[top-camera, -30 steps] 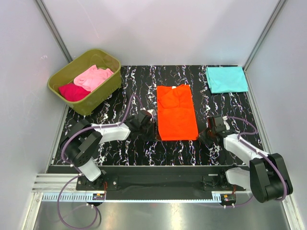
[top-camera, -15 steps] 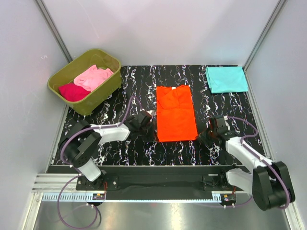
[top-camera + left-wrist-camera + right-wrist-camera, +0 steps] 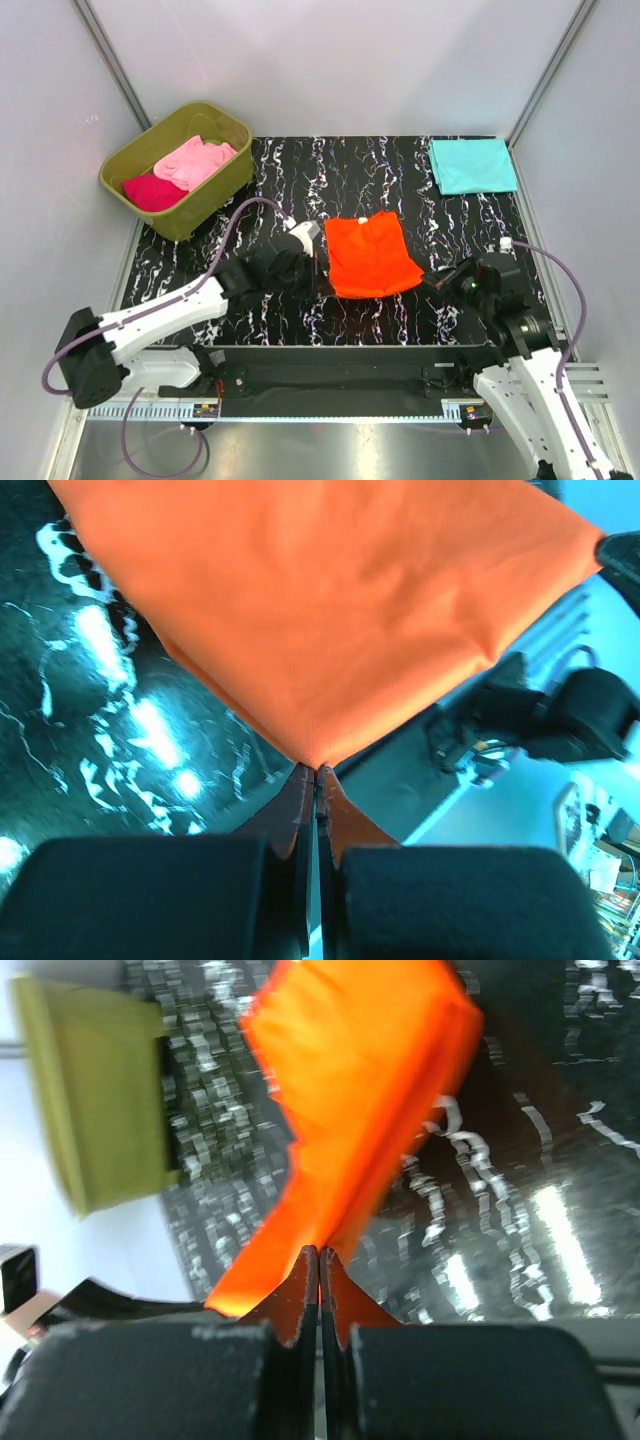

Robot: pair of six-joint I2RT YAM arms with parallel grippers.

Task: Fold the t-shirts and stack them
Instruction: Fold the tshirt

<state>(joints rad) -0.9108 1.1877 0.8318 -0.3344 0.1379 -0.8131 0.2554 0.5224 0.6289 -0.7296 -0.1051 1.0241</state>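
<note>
orange t-shirt [image 3: 372, 255]: middle of the black marble table [image 3: 300, 180]. The near hem is pulled up off the surface by its two corners, and the collar end on the far side looks like it's lying flat.
left gripper [image 3: 325, 284]: fingers squeezed together on the near-left hem corner. The wrist cam shows the gripper [image 3: 313, 780] with the point of orange cloth [image 3: 330, 610] pinched right at the tips.
right gripper [image 3: 430, 281]: same deal on the near-right corner. It's clamped tight [image 3: 318, 1260], with the shirt [image 3: 360, 1070] stretching away from the tips down toward the table.
teal t-shirt [image 3: 472, 165]: folded flat in the far right corner, well apart from the orange one.
pink t-shirt [image 3: 195, 160]: bunched up inside the olive-green tub [image 3: 215, 195] at the far left.
magenta t-shirt [image 3: 152, 192]: in that tub too, crumpled just beside the pink one at the left end.
</note>
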